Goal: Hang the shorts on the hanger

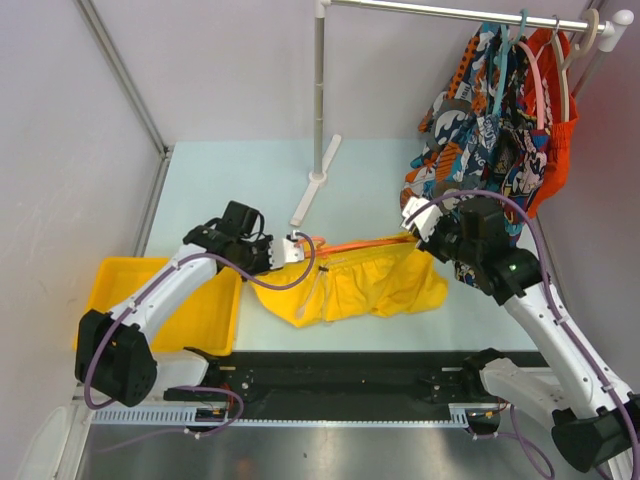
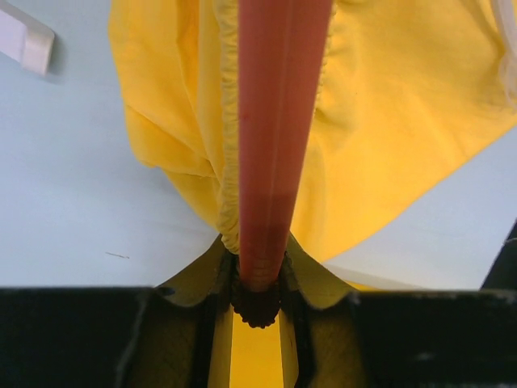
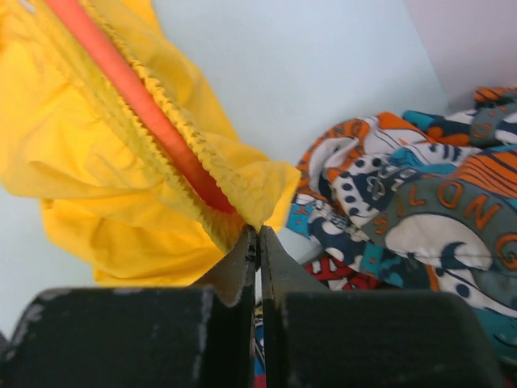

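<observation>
Our left gripper (image 2: 257,303) is clamped on the hanger (image 2: 279,121) end, and our right gripper (image 3: 258,242) pinches the shorts (image 1: 350,288) tight. The waistband lies along the bar, so we judge our right gripper must still let go of the shorts and take the hanger.

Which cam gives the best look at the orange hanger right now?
Top external: the hanger runs along the shorts waistband, from left claw to right claw. Left wrist shows only a close stretch of its bar entering the claw; right wrist, a short piece inside the waistband.
</observation>
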Motion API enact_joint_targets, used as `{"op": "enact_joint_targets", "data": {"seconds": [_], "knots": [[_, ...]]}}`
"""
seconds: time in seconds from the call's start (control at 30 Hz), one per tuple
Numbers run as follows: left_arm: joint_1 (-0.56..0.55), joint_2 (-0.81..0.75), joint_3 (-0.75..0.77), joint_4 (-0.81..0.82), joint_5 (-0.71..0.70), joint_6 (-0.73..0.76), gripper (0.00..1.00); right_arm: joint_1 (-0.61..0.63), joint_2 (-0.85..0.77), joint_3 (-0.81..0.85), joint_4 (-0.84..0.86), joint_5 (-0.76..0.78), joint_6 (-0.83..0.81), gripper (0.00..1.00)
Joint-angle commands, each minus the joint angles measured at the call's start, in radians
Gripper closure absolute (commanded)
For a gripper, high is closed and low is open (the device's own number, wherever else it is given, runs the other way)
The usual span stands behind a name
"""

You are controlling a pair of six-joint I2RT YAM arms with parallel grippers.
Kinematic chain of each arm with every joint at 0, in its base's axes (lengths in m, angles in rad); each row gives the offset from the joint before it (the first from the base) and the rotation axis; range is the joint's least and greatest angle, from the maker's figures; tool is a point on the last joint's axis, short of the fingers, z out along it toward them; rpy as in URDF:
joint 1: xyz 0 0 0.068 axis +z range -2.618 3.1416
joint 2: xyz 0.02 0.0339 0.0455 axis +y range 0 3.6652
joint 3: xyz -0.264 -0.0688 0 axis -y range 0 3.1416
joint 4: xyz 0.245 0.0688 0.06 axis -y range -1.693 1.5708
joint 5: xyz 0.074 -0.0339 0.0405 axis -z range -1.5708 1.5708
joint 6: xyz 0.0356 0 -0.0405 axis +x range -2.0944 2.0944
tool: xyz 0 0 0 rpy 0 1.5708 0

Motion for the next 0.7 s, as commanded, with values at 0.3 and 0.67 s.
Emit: {"op": "enact_joint_targets", "data": {"seconds": [0.3, 0.67], "knots": [[0.011, -0.089, 0.093, -0.156, 0.050, -0.036, 1.00, 0.082, -0.008, 0.101, 0.016, -0.002, 0.051, 0.35], [0.013, -0.097, 0.083, -0.153, 0.103, -0.024, 1.00, 0.144, 0.062, 0.133, 0.022, -0.416, -0.029, 0.29]]}}
